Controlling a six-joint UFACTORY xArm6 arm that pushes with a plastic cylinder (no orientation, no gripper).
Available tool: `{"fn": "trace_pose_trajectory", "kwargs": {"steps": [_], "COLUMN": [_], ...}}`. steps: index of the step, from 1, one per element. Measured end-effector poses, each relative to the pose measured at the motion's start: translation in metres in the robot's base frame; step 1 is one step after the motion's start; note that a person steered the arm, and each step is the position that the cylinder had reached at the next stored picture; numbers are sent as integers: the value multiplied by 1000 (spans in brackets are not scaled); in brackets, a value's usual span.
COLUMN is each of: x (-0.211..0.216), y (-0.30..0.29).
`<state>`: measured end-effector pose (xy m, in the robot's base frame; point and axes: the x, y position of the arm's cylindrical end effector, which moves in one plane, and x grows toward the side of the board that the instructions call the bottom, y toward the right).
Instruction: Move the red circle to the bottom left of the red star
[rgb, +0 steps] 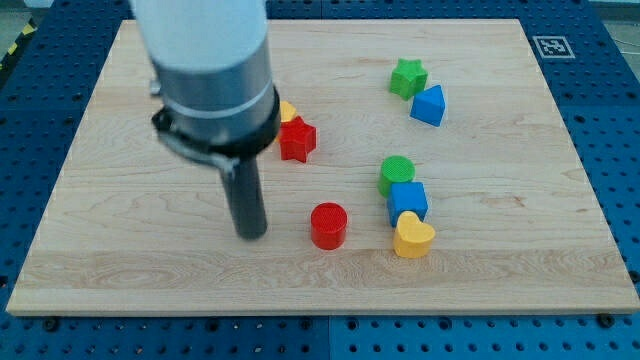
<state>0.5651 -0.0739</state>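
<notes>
The red circle (328, 225) stands on the wooden board below and a little right of the red star (297, 139). The red star sits near the board's middle, touching a yellow block (287, 110) that is mostly hidden behind my arm. My tip (250, 234) rests on the board to the left of the red circle, a short gap away, and below-left of the red star. The rod hangs from the large grey arm body at the view's upper left.
A green star (408, 77) and a blue triangle (429, 106) lie at the upper right. A green circle (397, 173), blue cube (408, 201) and yellow heart (413, 236) form a column right of the red circle. The board (500, 290) lies on a blue perforated table.
</notes>
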Motion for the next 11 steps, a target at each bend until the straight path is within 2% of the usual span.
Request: {"fn": "trace_pose_trajectory", "kwargs": {"steps": [1, 2, 3, 4, 5, 6, 7, 8, 9, 10, 11], "x": [46, 50, 2, -15, -16, 11, -3, -39, -79, -98, -70], "y": [73, 115, 118, 89, 91, 92, 73, 48, 48, 48, 48]}}
